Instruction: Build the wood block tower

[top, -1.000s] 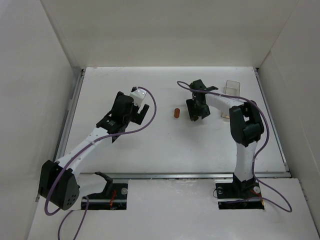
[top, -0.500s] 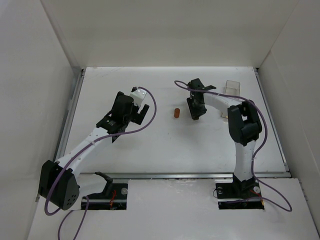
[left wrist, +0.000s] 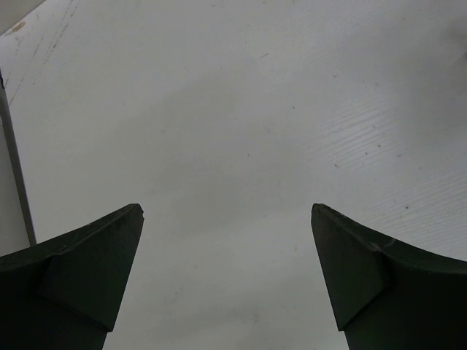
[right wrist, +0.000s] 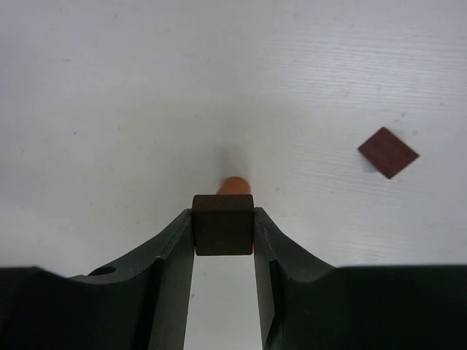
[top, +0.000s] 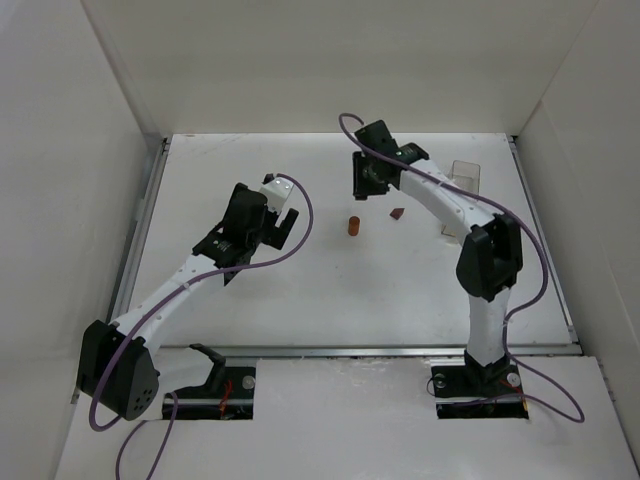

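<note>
White tabletop (top: 300, 300) is carrying an orange-brown cylinder (top: 352, 226) around its middle, towards the far edge. Close by, the right gripper (right wrist: 223, 217) is clamping a dark brown cube (right wrist: 222, 232) between its fingers. A reddish-brown block (top: 397, 213) is lying near the cylinder, apart from it. The left gripper (left wrist: 226, 211) is hovering towards the left edge, fingers spread wide, gripping nothing. A clear plastic container (top: 464, 176) is sitting near the far right corner.

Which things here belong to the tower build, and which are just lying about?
Tower build: dark brown cube, held in the right gripper; orange cylinder; reddish-brown block, loose on the table.
Lying about: clear plastic container, toward the table's far right.
</note>
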Controlling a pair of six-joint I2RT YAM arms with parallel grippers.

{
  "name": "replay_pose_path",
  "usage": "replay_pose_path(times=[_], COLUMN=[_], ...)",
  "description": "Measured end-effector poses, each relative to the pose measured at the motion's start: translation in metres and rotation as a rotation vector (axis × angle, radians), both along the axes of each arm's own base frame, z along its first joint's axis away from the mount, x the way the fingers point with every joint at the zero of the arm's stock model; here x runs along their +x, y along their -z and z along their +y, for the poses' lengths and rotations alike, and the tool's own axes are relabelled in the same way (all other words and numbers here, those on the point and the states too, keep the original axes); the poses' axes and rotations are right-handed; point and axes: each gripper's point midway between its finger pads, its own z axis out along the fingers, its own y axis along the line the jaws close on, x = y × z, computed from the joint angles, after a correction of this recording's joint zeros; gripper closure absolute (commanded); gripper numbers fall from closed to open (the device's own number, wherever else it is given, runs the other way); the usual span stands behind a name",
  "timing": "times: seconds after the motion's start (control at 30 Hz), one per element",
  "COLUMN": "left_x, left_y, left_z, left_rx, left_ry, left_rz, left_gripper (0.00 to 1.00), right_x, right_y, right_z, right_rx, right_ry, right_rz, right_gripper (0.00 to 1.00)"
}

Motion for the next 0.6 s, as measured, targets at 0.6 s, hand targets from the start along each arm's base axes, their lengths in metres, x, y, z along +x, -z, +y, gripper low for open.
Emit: replay_pose_path(times=[0.6], left_x=[-0.001], left_y=[0.005], left_z=[0.001], left_rx=[0.003], left_ry=[0.000], left_rz=[0.005], left_gripper=[0.00], right_x=[-0.024], right_y=[0.057], right_z=[0.019], right_rx=[-0.111], right_ry=[0.012], right_rz=[0.136], right_gripper=[1.00])
